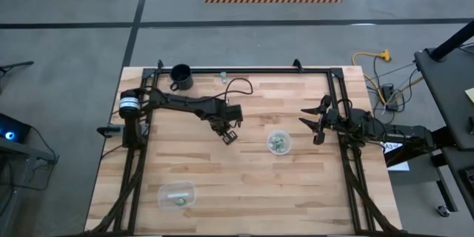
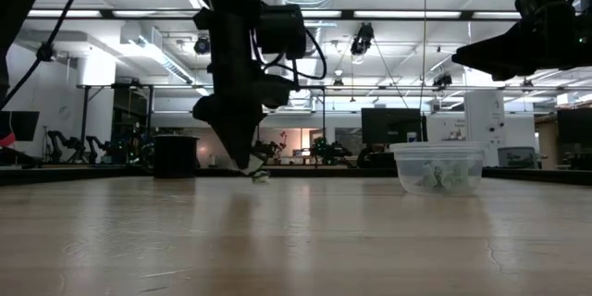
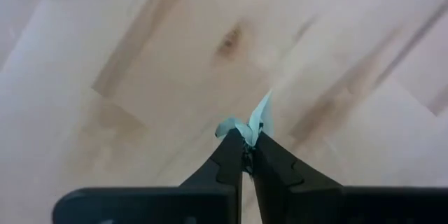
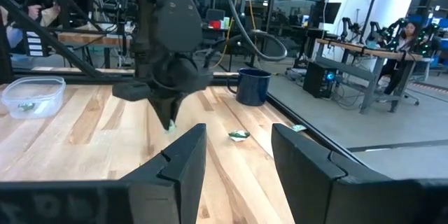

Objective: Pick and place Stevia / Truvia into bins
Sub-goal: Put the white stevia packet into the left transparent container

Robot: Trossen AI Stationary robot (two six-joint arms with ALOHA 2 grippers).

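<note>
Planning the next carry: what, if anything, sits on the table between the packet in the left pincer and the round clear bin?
Nothing visible. The left pincer is shut on a packet, and only bare table lies between it and the round bin.

Packet: I see it pale green-white, crumpled, pinched in my left tool, near bench centre | round bin: packets inside, at 3 o'clock of it | rectangular tub: packets inside, 7 o'clock | loose packet: flat, by mug
</note>
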